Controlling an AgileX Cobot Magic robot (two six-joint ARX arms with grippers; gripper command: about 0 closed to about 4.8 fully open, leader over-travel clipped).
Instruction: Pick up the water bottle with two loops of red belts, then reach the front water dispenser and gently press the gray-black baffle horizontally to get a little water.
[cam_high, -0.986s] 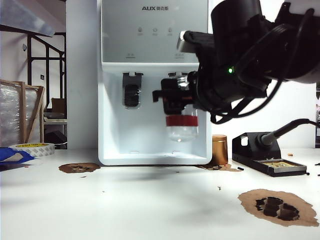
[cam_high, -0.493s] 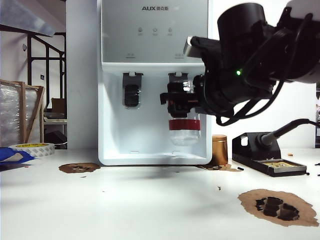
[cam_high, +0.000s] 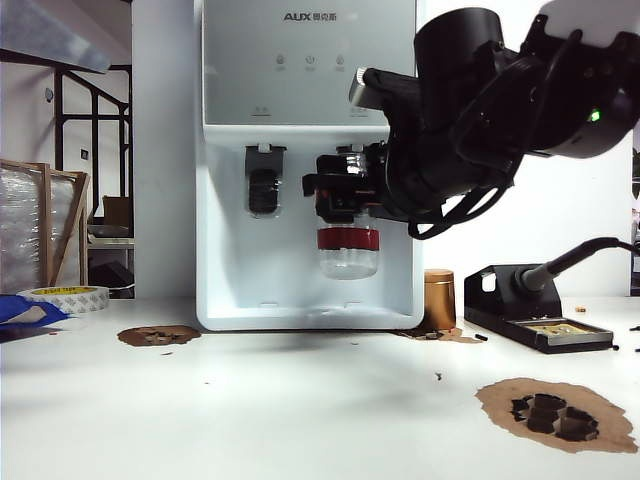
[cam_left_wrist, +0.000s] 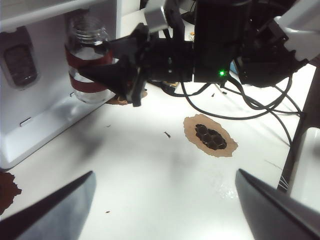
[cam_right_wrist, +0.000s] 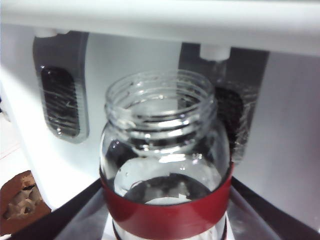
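Note:
The water bottle (cam_high: 348, 262), clear glass with red bands, hangs upright inside the recess of the white AUX water dispenser (cam_high: 300, 100). My right gripper (cam_high: 345, 200) is shut on its banded body (cam_right_wrist: 165, 215). In the right wrist view the open bottle mouth (cam_right_wrist: 160, 100) stands just in front of the gray-black baffle (cam_right_wrist: 240, 105), below the white nozzle; contact cannot be told. In the exterior view the baffle is mostly hidden behind the gripper. My left gripper (cam_left_wrist: 165, 174) hovers open over the white table, well back from the dispenser, nothing between its fingers.
The matching left-hand lever (cam_high: 264, 185) sits beside the bottle. A copper-brown cylinder (cam_high: 439, 298) and a black soldering stand (cam_high: 535, 320) are right of the dispenser. Brown paper patches with dark bits (cam_high: 555, 412) (cam_high: 158, 335) lie on the table; a tape roll (cam_high: 65, 297) at far left.
My right gripper has carried the bottle first slightly right and down, then left and a little up inside the dispenser recess. The grip has not altered.

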